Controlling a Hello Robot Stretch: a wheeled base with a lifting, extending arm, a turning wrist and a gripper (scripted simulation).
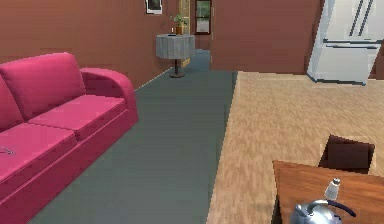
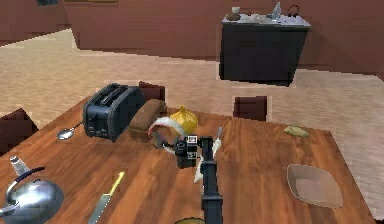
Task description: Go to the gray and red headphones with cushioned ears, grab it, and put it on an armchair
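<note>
closest in, a grey kettle sits at the near corner of the wooden table, at the arm side view's bottom left, cut by the edge. it shows again at the forward view's bottom right. a small white shaker stands just behind it. near the kettle a knife-like tool with a pale handle lies on the tabletop.

the arm rises as a dark square bar from the bottom edge just right of the middle and reaches out over the table toward its middle. at its far end stand the two white marked squares. left of them is the gripper, its dark body hard to separate from what lies around it.

the headphones, a curved grey and red thing, lie on the tabletop right at the gripper's far end. they are between a brown loaf and a yellow lump, near the black toaster. whether the gripper touches them, or is over or beside them, cannot be told. nor can its state, nor whether it holds anything. a thin dark upright piece just right of the squares is too small to identify.

a shallow dish lies well apart toward the table's right end. in the forward view a pink sofa is cut off by the left edge, and a white fridge by the top.
</note>
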